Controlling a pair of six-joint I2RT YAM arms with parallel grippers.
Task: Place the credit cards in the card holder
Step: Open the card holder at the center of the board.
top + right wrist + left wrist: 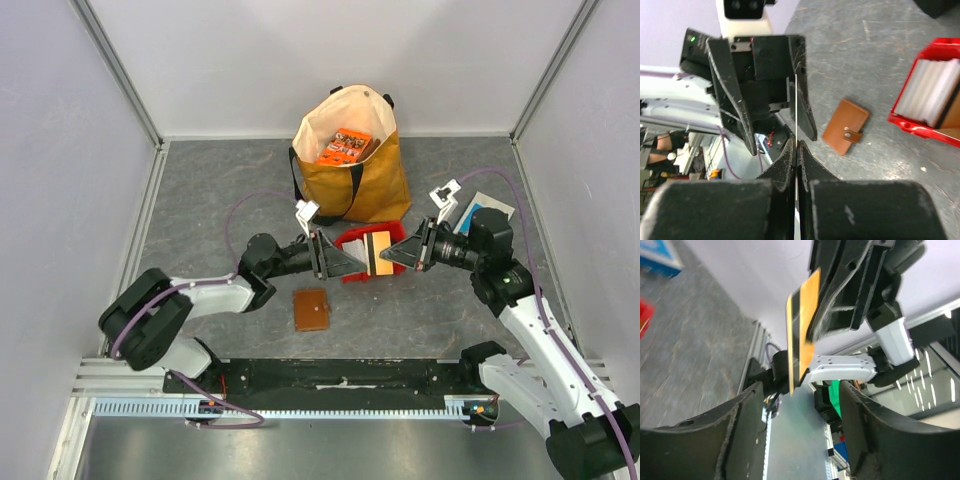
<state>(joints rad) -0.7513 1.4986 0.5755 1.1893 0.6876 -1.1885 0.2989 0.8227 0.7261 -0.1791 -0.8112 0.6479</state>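
right hand (796, 148) pinches credit card (802, 347) edge, inside the spread left hand (800, 390).

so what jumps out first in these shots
Two grippers meet over the red plastic bin mid-table: the right gripper is shut on a thin orange card with a dark stripe, the left gripper open opposite. Nearer the bases the small brown leather card holder lies snapped shut; a mustard tote bag stands behind.

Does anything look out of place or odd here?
Nothing is spilled or damaged. One oddity: the card holder lies snapped shut on the table while the right gripper pinches a card edge-on in mid-air above the red bin. The left gripper has its jaws open either side of it.
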